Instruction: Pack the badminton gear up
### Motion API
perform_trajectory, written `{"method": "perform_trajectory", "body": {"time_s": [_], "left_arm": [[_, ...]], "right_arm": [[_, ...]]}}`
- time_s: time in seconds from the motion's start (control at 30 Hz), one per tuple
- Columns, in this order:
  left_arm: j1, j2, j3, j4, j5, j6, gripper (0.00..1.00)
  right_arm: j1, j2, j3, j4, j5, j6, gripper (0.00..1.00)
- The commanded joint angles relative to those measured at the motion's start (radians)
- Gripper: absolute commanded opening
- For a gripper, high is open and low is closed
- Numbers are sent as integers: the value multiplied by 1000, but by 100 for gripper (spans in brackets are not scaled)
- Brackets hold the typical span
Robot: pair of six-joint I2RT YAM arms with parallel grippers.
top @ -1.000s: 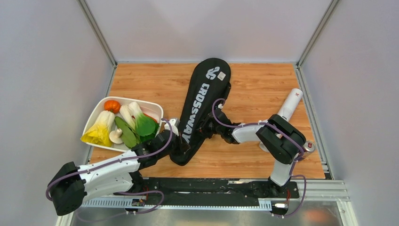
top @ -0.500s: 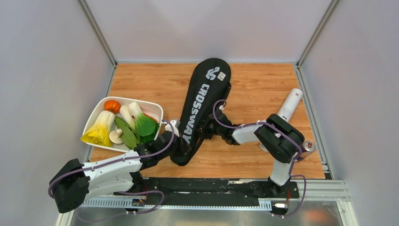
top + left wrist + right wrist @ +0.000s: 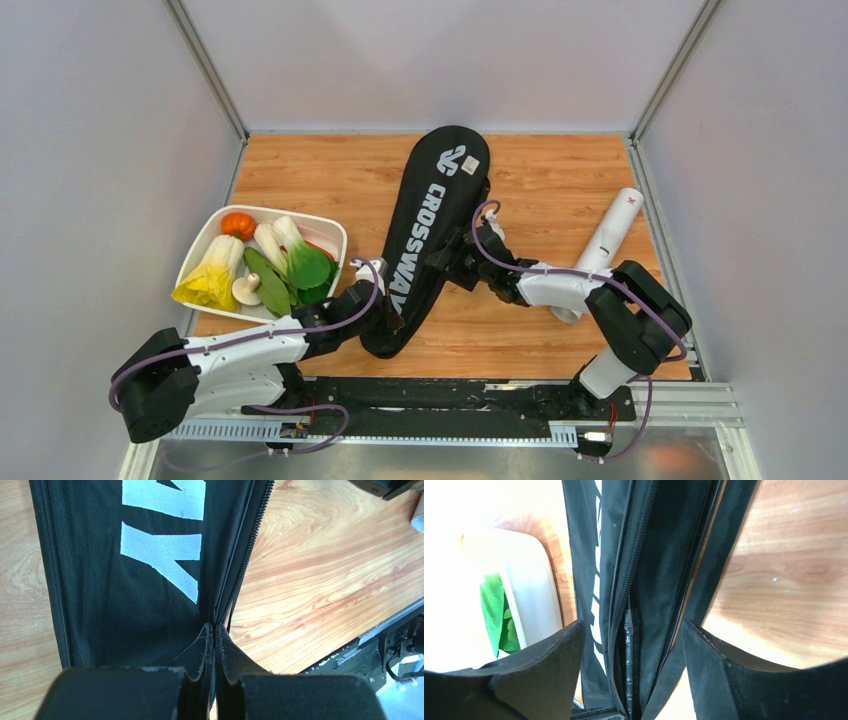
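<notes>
The black "CROSSWAY" racket bag lies slantwise on the wooden table, narrow end toward me. My left gripper is at that narrow end. In the left wrist view it is shut on the bag's zipper edge. My right gripper is at the bag's right side, open. In the right wrist view it straddles the unzipped slit of the bag. A black ribbed racket handle shows inside the slit. The long white tube lies on the table to the right, outside the bag.
A white tray of toy vegetables sits left of the bag, close to my left arm, and its rim shows in the right wrist view. The black base rail runs along the near table edge. Grey walls enclose the table.
My right gripper has opened and shifted a little up along the bag's edge, its elbow swinging out to the right. The left gripper stays pinched on the bag.
</notes>
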Motion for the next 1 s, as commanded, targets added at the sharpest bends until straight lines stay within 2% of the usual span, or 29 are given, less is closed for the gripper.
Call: {"method": "perform_trajectory", "body": {"time_s": [0.0, 0.07, 0.2, 0.4, 0.53, 0.73, 0.97], "left_arm": [[-11, 16, 20, -25, 43, 28, 11], [-13, 15, 27, -21, 63, 35, 18], [-17, -17, 45, -46, 73, 50, 34], [-18, -76, 138, -144, -55, 102, 43], [-18, 6, 195, -123, -100, 140, 42], [-17, 214, 247, -40, -102, 203, 35], [-16, 314, 229, 25, -82, 204, 30]], "right_arm": [[-42, -25, 41, 8, 31, -140, 76], [-62, -7, 77, -1, 42, -190, 82], [-112, 26, 118, -21, 41, -232, 87], [-166, 90, 176, -24, -35, -274, 90], [-177, 116, 194, -28, -25, -272, 90], [-183, 183, 232, -33, -12, -268, 89], [-185, 212, 252, -29, -6, -277, 86]]}}
